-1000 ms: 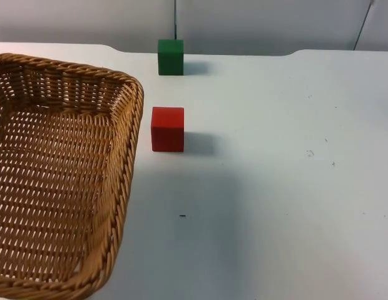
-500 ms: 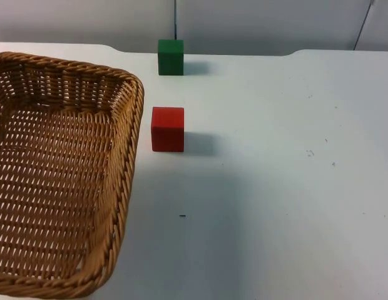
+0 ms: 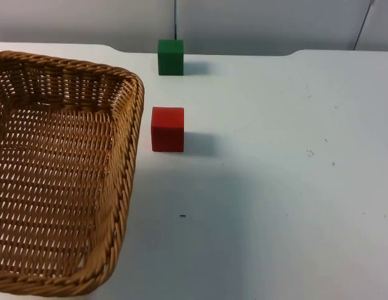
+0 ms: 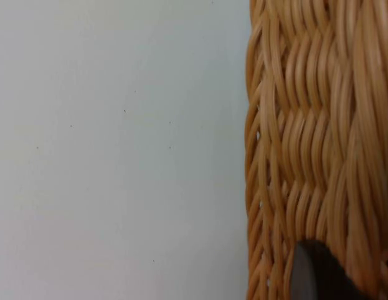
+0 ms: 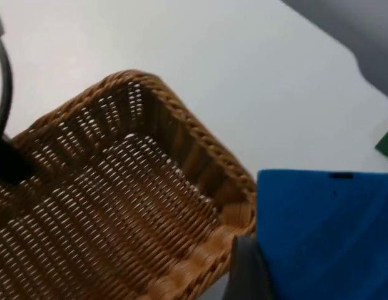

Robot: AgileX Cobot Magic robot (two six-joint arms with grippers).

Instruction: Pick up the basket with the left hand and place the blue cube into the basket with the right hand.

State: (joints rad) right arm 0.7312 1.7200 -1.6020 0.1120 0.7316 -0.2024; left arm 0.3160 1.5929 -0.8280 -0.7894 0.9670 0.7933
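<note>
Our right gripper (image 5: 256, 275) is clamped on the blue cube (image 5: 325, 234), carrying it above the table with the basket (image 5: 125, 206) below and to one side of it; one dark fingertip (image 5: 247, 272) presses against the cube's face. Our left gripper (image 4: 319, 275) sits at the basket's woven wall, a black fingertip lying against the wicker, its fingers nearly closed. From the top view, the basket (image 3: 128, 156) takes up the left side of the white table (image 3: 275, 187). Just beside its rim stands a red cube (image 3: 167, 129), and farther back, near the grey wall (image 3: 263, 25), a green cube (image 3: 170, 57).
</note>
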